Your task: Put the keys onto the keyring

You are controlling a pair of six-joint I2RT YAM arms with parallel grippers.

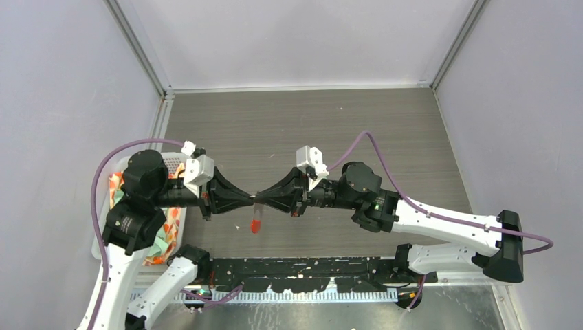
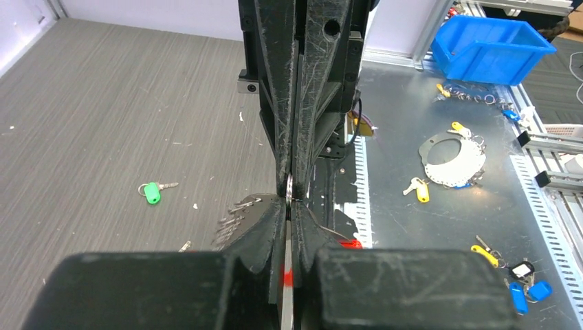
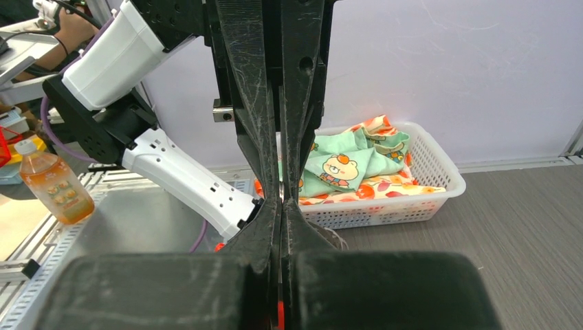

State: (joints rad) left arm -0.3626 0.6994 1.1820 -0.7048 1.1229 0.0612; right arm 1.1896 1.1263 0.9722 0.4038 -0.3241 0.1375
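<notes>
Clenched tip to tip, left tool point(image 1: 247, 200) and right tool point(image 1: 267, 199) are both gripping the keyring point(image 2: 289, 191), its red strip point(image 1: 256, 225) dangling beneath them. Green-headed key point(image 2: 152, 193) is lying on the desk point(image 2: 103, 103) below, well apart from both. Ring-holding seems to be underway; next, one tool probably needs freeing to fetch that key.

Probably a robotics lab: plain partition walls point(image 1: 295, 41) on aluminium framing point(image 1: 137, 48) enclose the desk point(image 1: 309, 124), with a blue parts bin point(image 2: 491, 48) near a metal bench point(image 2: 426, 227).
</notes>
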